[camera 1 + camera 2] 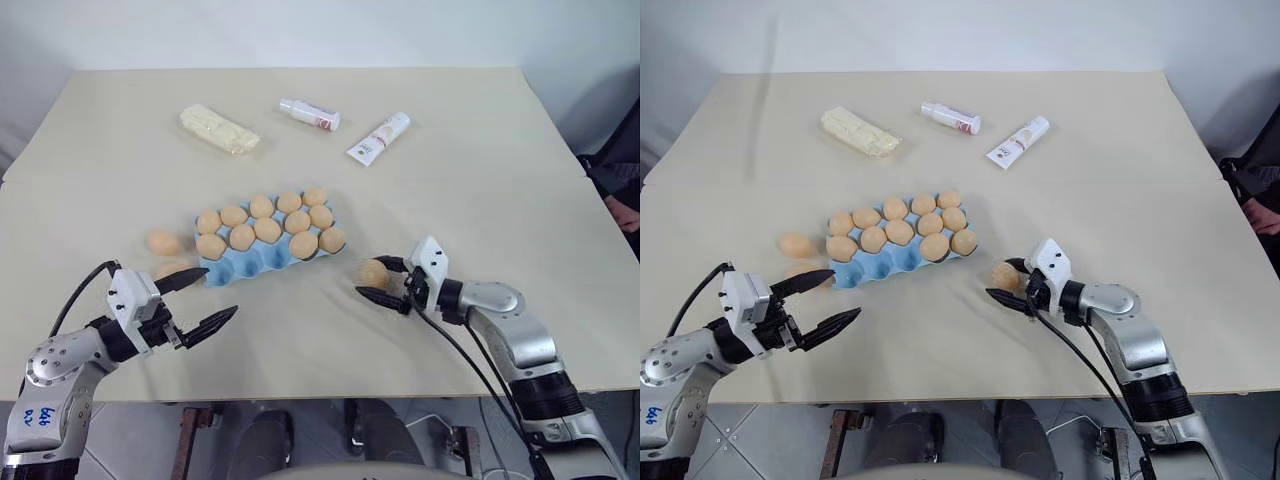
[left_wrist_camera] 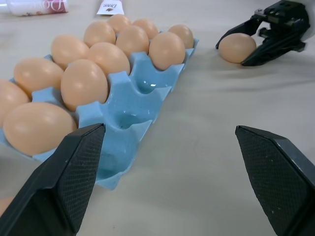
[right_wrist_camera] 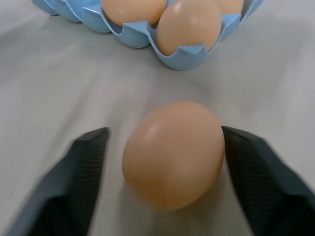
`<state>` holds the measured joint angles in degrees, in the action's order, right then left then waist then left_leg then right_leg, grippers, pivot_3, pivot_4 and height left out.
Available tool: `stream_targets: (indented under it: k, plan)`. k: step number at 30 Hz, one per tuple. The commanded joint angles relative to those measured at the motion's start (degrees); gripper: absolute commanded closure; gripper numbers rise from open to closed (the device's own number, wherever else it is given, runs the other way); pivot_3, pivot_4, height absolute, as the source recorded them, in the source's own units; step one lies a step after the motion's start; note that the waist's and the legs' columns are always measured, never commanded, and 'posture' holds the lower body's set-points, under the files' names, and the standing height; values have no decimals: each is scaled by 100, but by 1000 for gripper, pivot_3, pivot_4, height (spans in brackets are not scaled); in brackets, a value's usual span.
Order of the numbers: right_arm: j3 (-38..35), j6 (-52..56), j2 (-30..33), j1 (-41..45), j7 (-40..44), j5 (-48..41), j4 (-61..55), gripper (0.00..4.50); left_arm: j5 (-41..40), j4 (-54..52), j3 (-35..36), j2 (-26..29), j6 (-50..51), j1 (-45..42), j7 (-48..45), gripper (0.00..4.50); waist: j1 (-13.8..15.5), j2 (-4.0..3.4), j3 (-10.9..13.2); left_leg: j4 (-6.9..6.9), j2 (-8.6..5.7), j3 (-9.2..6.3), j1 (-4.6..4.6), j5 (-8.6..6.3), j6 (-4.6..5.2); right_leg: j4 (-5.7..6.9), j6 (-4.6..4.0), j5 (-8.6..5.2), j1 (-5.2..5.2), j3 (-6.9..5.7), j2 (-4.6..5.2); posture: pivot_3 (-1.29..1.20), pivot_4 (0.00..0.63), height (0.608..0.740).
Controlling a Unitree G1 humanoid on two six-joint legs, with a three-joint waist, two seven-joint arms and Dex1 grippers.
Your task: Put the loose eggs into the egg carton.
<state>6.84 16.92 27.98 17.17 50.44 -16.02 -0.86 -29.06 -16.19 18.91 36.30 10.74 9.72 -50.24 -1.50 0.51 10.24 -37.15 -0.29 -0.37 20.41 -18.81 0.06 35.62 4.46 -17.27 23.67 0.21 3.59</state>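
The worktop [image 1: 480, 150] is covered in a plain beige sheet that runs to its near edge, where tiled floor [image 1: 300, 430] shows below. At near left, the left pincer [image 1: 197, 302] hangs well above the sheet with its fingers spread wide and nothing between them. At near right, the right pincer [image 1: 379, 282] has its two fingers either side of a loose egg [image 1: 373, 272] lying on the sheet; one finger looks to touch the shell, the other stands a little off, so a firm grip cannot be told. Left of centre, two more loose eggs [image 1: 165, 242] lie just beside the left end of the blue egg carton [image 1: 262, 258], whose far two rows are full and whose near row holds two eggs at its right end. Further back lie a pale-yellow wrapped block [image 1: 219, 128], a small white bottle [image 1: 310, 114] and a white tube [image 1: 379, 138]. Behind is a pale wall [image 1: 300, 30].
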Motion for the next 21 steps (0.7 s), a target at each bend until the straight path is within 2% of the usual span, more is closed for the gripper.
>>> stream_targets:
  k: [1, 3, 9, 14, 20, 21]
  plan:
    - [-124, -195, -23, 68, 103, -137, -234, 2281, -130, -232, 247, -34, -37, 126, 104, 0, 0, 0, 0, 1, 0, 0, 0, 0, 0, 1, 0, 0, 1, 0, 0, 0, 150, 740]
    - [-62, -120, -7, 124, 180, -175, -459, 2556, -128, -258, 310, -74, -39, 211, 169, 0, -3, 0, 0, 0, 0, 0, 0, 0, 0, 1, 0, 0, 0, -1, 0, 0, 150, 740]
    - [503, 650, -497, 979, 263, -545, -1263, 2556, -131, -270, 617, -314, -80, 636, 408, 0, -66, -1, 1, 2, 4, 3, -5, 1, -2, 9, 0, 0, 4, 5, -4, 0, 150, 740]
    - [1000, 549, -1311, 2183, -125, 7, -173, 2556, -87, -164, 744, -486, -196, 903, 470, 0, -24, 3, -1, -4, 4, 0, -9, 4, -7, 21, -4, -1, 4, 2, -2, 0, 150, 740]
    - [1310, -120, -1898, 2812, -156, 556, 1185, 2556, -72, -290, 754, -604, -278, 980, 615, 0, -27, 8, -4, -2, -1, -5, 6, -1, -2, 3, -5, -1, 6, -10, 5, 0, 150, 740]
    - [1308, -203, -1954, 2851, -142, 594, 1356, 2229, -71, -323, 754, -622, -280, 987, 650, 0, -29, 8, -4, -1, -1, -3, 8, -3, 0, 1, -5, -1, 9, -9, 5, 0, 150, 740]
